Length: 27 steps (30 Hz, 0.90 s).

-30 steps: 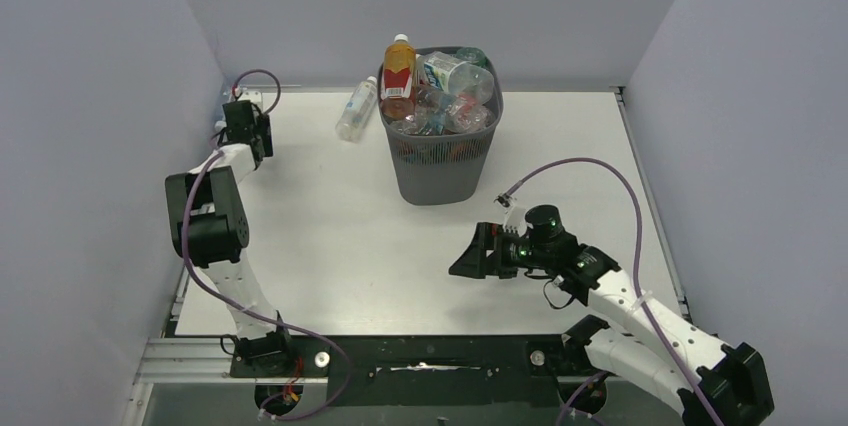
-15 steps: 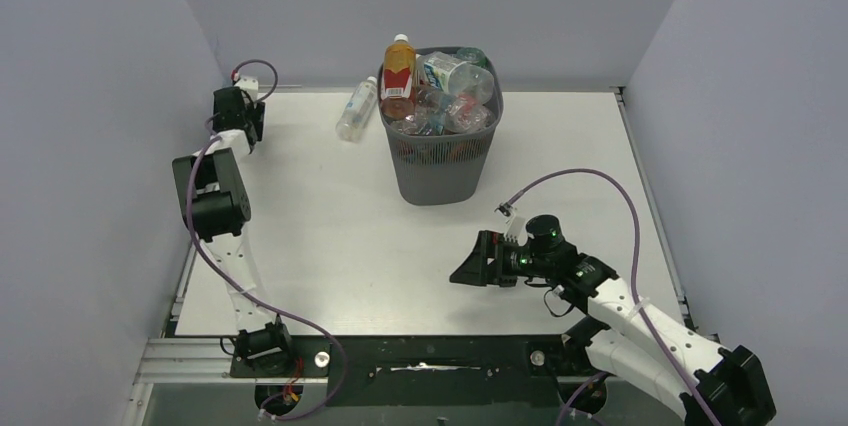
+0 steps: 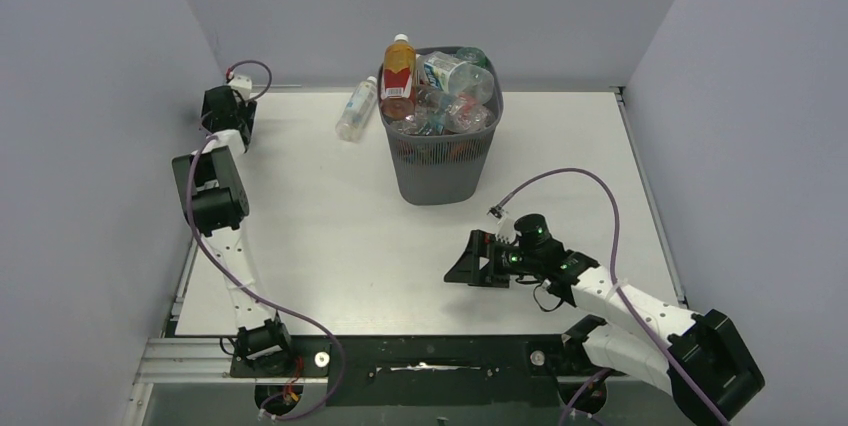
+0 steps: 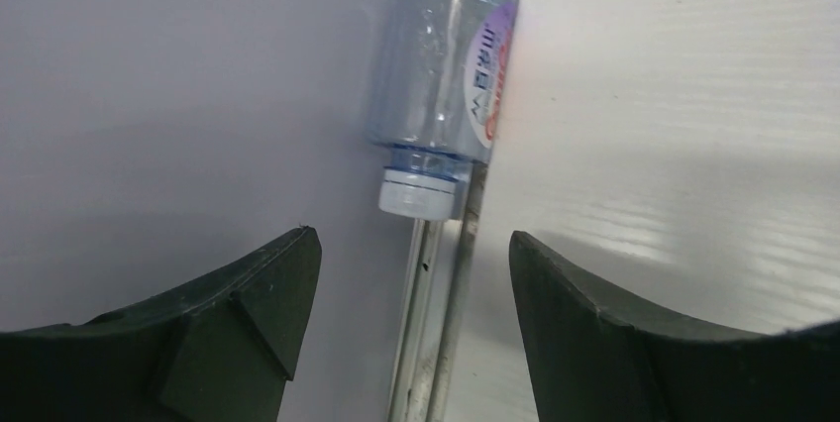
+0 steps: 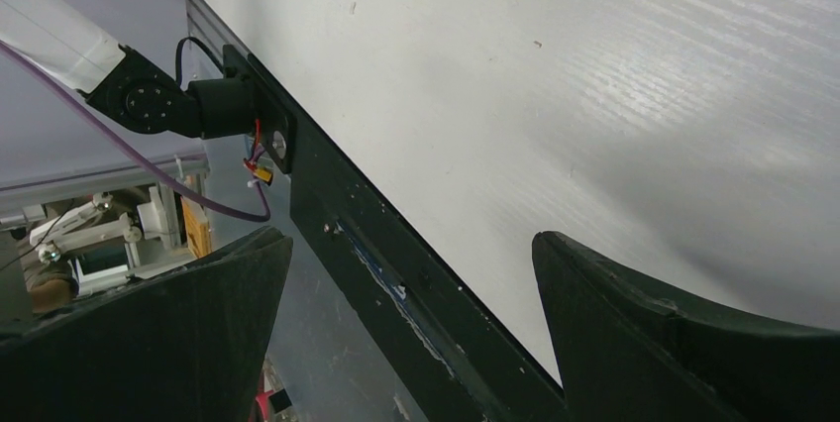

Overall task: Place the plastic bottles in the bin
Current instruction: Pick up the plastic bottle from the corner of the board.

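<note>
While a wedged bottle lies cap-first along the tabletop's far-left edge against the wall, the left jaws stand apart and empty just short of its cap.
To pick it well, I judge the jaws should pass the cap, close across the body, then draw it off the wall and edge rail before lifting toward the bin, heaped to its rim, with a loose bottle lying just beside it. The right jaws hang wide and empty over the near tabletop. The wedged bottle's label shows red and purple print, unreadable edge-on; the orange bottle has a red label too small to read.
</note>
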Each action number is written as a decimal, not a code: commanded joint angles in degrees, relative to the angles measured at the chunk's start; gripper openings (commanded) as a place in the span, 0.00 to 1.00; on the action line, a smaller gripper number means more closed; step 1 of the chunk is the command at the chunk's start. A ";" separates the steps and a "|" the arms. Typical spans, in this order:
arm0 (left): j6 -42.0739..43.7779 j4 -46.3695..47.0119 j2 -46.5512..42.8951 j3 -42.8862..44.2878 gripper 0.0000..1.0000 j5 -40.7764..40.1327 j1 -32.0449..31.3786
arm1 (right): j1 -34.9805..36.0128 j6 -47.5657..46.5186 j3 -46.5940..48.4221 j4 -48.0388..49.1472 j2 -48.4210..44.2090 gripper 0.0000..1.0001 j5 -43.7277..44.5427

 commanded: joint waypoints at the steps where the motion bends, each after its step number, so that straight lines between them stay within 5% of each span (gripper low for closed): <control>1: 1.75 4.71 2.04 4.98 0.66 0.76 1.58 | 0.44 -0.09 0.51 5.68 2.35 0.98 -1.33; 27: 0.22 5.63 8.47 8.71 0.58 8.22 5.19 | 0.46 0.59 2.04 12.47 14.51 0.98 -3.24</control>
